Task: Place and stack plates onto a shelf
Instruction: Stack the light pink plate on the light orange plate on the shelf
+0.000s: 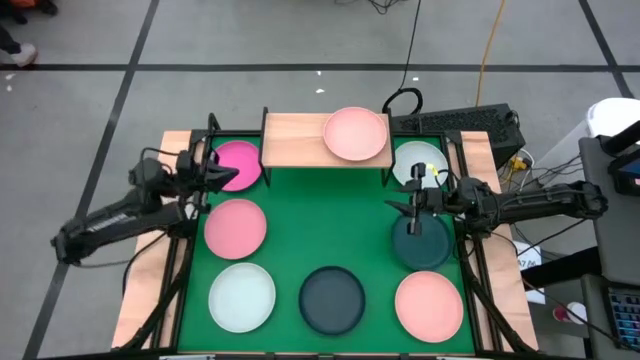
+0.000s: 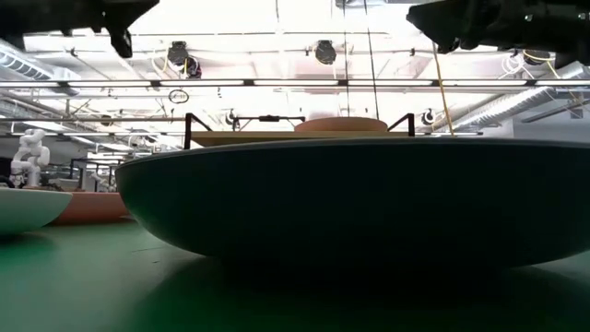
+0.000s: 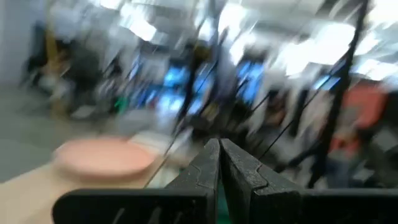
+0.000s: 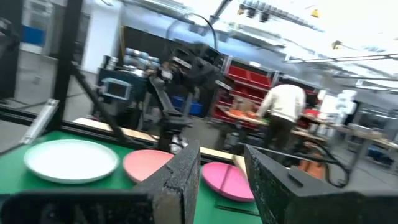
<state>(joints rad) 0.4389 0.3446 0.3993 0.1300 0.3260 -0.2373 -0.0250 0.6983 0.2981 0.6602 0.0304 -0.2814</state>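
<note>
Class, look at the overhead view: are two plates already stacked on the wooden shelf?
No, only one pale pink plate sits on the shelf, at its right end.

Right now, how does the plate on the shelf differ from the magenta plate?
The pale pink plate rests on the shelf, raised; the magenta plate lies on the green mat. The left gripper hovers over the magenta plate, not over the pale pink one. Both are round and look the same size.
</note>
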